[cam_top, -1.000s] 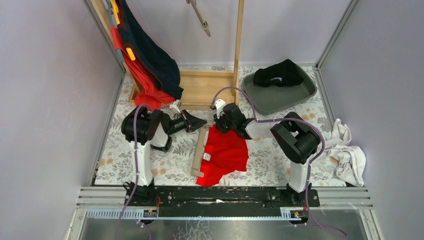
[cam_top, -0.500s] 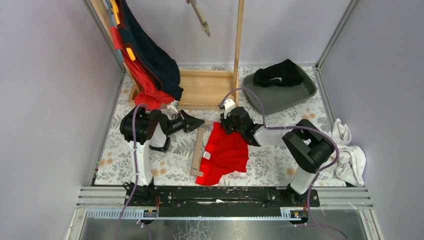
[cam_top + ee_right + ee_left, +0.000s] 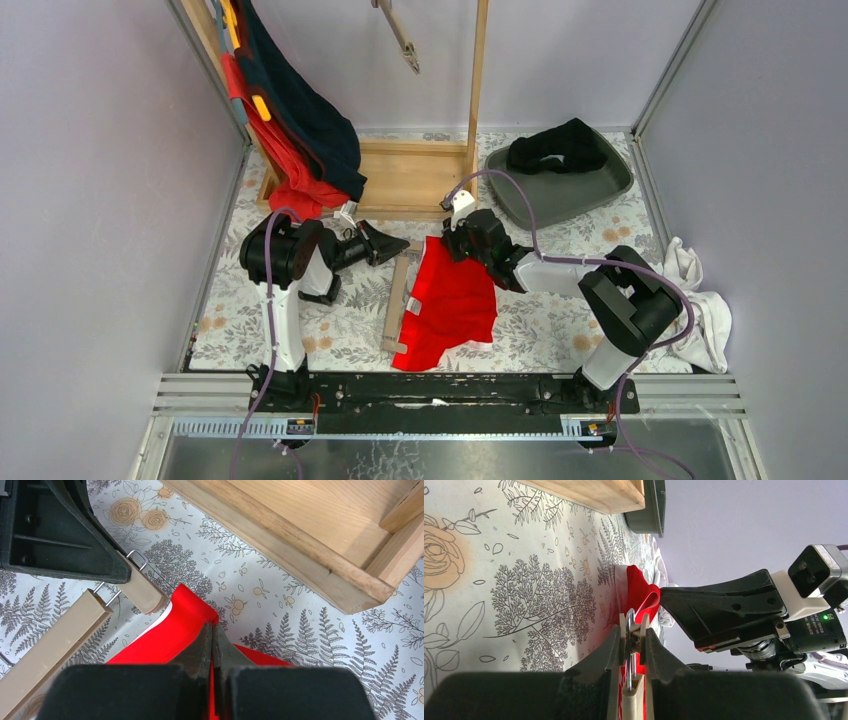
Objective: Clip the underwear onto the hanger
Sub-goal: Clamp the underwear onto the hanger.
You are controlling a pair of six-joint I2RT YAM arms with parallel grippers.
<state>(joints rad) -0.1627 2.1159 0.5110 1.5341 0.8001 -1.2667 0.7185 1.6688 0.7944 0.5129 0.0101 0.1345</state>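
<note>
Nearest, underwear [image 3: 452, 300]: red, spread on the floral table [image 3: 540, 320] at lower centre of the overhead view; its upper corner is pinched up into a raised fold.
Hanger [image 3: 396, 300]: a beige bar, laid flat along the left edge of the underwear and running up the frame.
Left gripper [image 3: 631, 632]: fingers are clamped on the clip [image 3: 145, 594] at the upper end of the hanger. Whether the mouth of the clip is squeezed open cannot be told.
Right gripper [image 3: 212, 637]: fingers are pressed together on the raised fold of red cloth, just beside the tip of the clip.
Gap: in the right wrist view the fold is seen beside the clip, not inside it.
Rack base [image 3: 400, 175]: wooden, above centre; hung garments [image 3: 300, 115] are draped at upper left.
Tray [image 3: 600, 190]: grey, at upper right, with a black garment [image 3: 555, 148] in it.
White cloth [image 3: 700, 310]: heaped at the right edge.
Done: clip and cloth are each gripped and brought close together.
Left: by judgement, the fold is to be fed into the clip and the clip let close on it. No cloth is seen clipped on this hanger yet.
</note>
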